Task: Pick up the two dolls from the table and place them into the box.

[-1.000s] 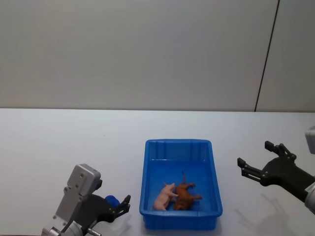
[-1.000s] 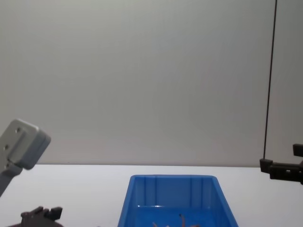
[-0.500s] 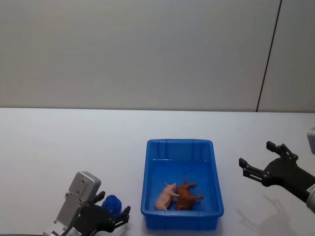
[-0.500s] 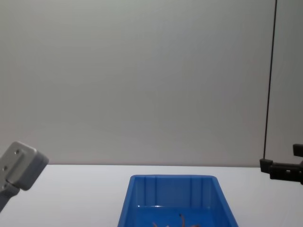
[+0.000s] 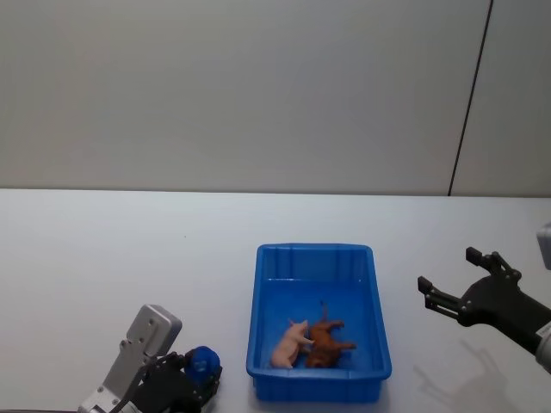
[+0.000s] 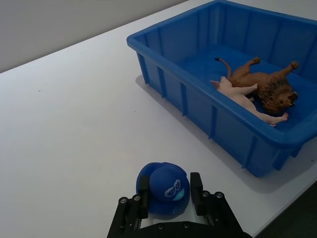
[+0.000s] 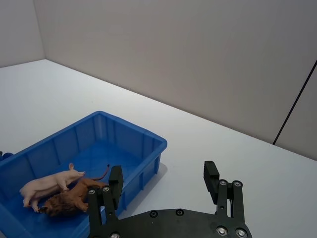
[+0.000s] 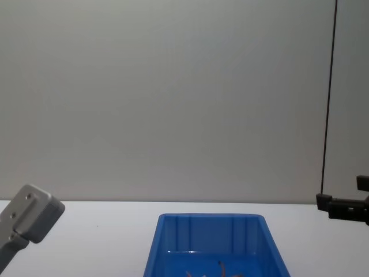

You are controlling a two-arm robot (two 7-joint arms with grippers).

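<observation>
blue doll (image 6: pixel 164 189) between left gripper (image 6: pixel 170 196) fingers

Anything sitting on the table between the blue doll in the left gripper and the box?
Nothing: in the left wrist view, bare white table runs from the blue doll, held in the left gripper, to the box.

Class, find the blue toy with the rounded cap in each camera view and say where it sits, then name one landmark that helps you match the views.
Head view: blue toy at bottom left, between the left gripper's fingers, left of the box.
Left wrist view: low in the middle, clamped between the fingers.
Right wrist view: partly in view at the left edge, just beyond the box.
Chest view: not in it.
Shared landmark: the blue box, with pink pig inside.
</observation>
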